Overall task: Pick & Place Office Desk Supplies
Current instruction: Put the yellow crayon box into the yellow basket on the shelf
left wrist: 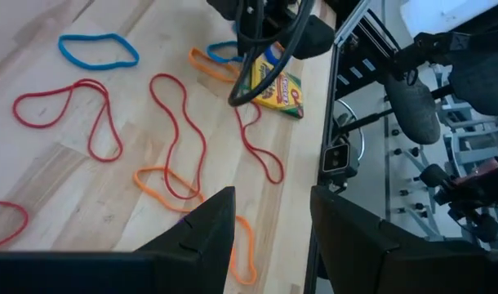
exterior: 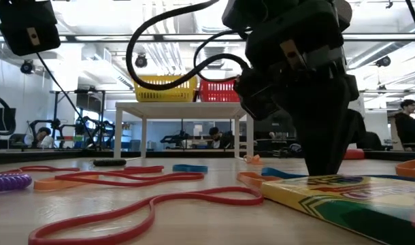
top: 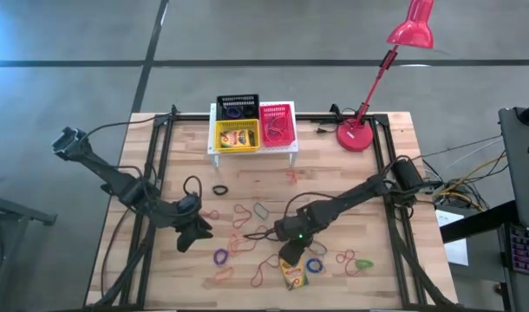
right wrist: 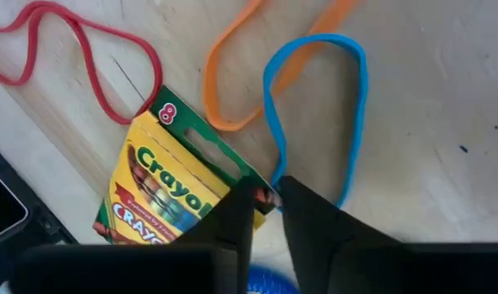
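Right wrist view: right claw (right wrist: 267, 198) nearly closed on crayon box (right wrist: 174, 194) corner.

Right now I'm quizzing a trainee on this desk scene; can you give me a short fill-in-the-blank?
1. The right gripper pinches the edge of the ____ box.
2. On the white stand, the yellow basket sits in front of the ____ basket.
3. The desk lamp is ____.

Missing: crayon; black; red
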